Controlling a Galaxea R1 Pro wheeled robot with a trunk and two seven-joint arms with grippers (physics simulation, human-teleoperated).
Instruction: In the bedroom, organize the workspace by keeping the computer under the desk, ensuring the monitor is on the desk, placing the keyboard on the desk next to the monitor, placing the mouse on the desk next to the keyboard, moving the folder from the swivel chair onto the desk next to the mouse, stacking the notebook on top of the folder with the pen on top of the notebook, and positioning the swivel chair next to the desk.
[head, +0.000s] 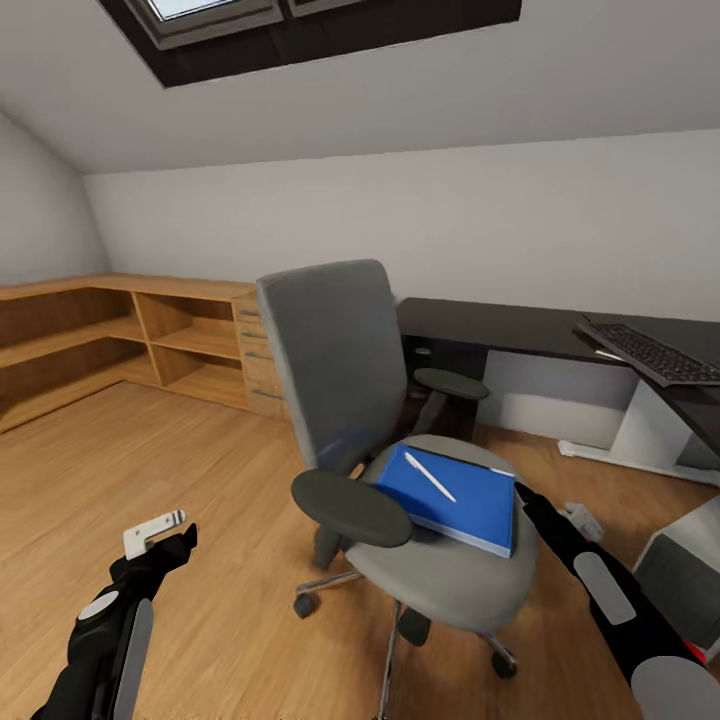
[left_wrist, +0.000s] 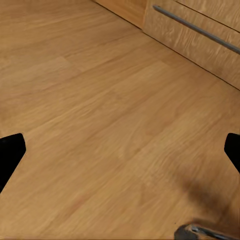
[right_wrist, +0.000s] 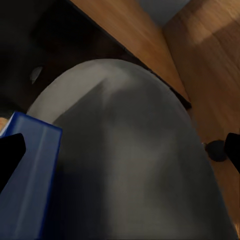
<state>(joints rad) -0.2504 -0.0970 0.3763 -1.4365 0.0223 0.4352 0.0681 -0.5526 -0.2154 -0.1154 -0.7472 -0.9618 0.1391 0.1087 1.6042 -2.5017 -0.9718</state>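
The grey swivel chair stands mid-floor, away from the black desk. The blue folder lies on its seat, with the pale pen on top. A thin dark strip runs along the folder's far edge; I cannot tell whether it is the notebook. My right gripper is open at the folder's right edge. My left gripper hangs open over the floor. The keyboard overhangs the desk's corner, tilted. The computer sits on the floor at the right. Monitor and mouse are out of view.
Light-wood shelves and a drawer chest line the left and back walls; the chest front is near my left arm. A white desk leg stands right of the chair. Open wood floor lies to the left.
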